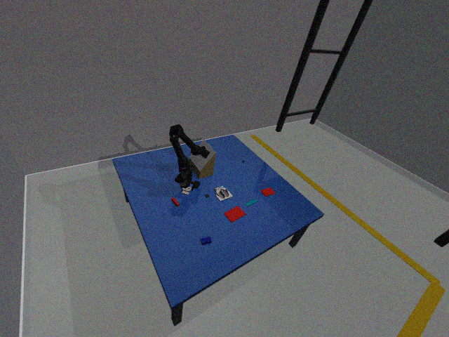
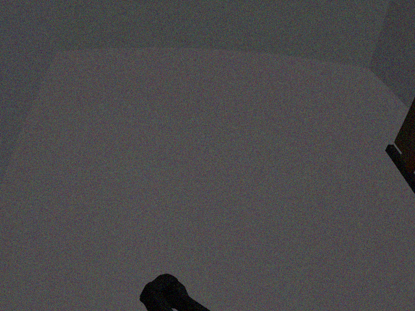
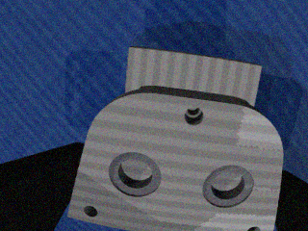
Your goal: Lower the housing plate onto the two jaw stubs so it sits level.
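Note:
The light grey housing plate (image 1: 186,190) (image 3: 183,149), with two ringed holes and smaller holes, lies over a pale block (image 3: 192,72) that sticks out beyond its rounded edge. My gripper (image 1: 188,186) (image 3: 181,169) is open around the plate, with one dark finger close beside each side edge. Contact with the edges cannot be made out. The white base (image 1: 217,197) with two dark jaws on it sits apart, to the right of my gripper in the top view. Its pins and stubs are too small to see.
A tan box (image 1: 206,170) stands beside the arm. On the blue table (image 1: 163,253) lie a red bar (image 1: 175,201), two red squares (image 1: 234,213) (image 1: 268,191), a teal strip (image 1: 251,202), a blue block (image 1: 206,240) and a small dark piece (image 1: 207,196). The exterior view shows no tabletop.

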